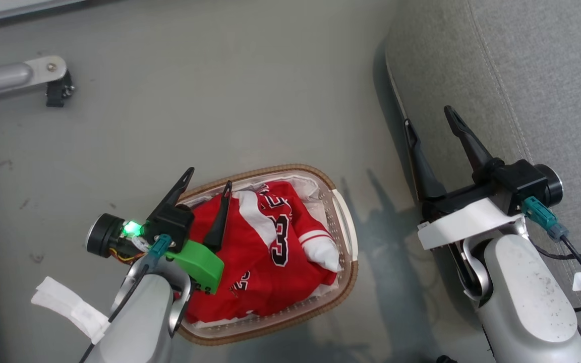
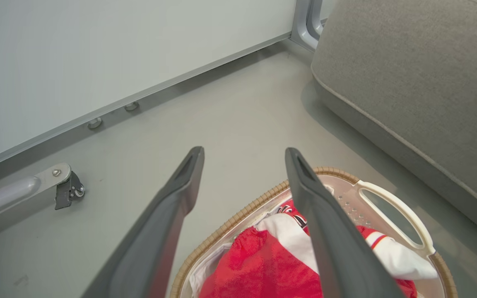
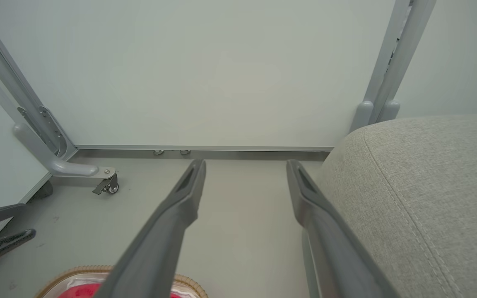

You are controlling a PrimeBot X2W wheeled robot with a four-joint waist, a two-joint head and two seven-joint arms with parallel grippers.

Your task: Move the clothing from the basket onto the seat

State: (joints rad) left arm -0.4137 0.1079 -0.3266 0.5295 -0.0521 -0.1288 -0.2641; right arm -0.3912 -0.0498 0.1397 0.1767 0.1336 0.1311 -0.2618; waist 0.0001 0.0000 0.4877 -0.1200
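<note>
With left tool (image 1: 210,176) spread apart above red white-trimmed clothing (image 1: 260,252) heaped in oval white perforated plastic basket (image 1: 270,169) on floor (image 1: 220,101), right tool (image 1: 427,115) likewise apart at edge of large grey fabric seat (image 1: 547,75), lower, pinch one thick fold, lift clear.

Seat (image 1: 547,60) showing matt woven grey fabric; basket (image 1: 345,227) showing smooth perforated plastic, woven-look rim; clothing (image 1: 260,252) looking soft cloth.
</note>
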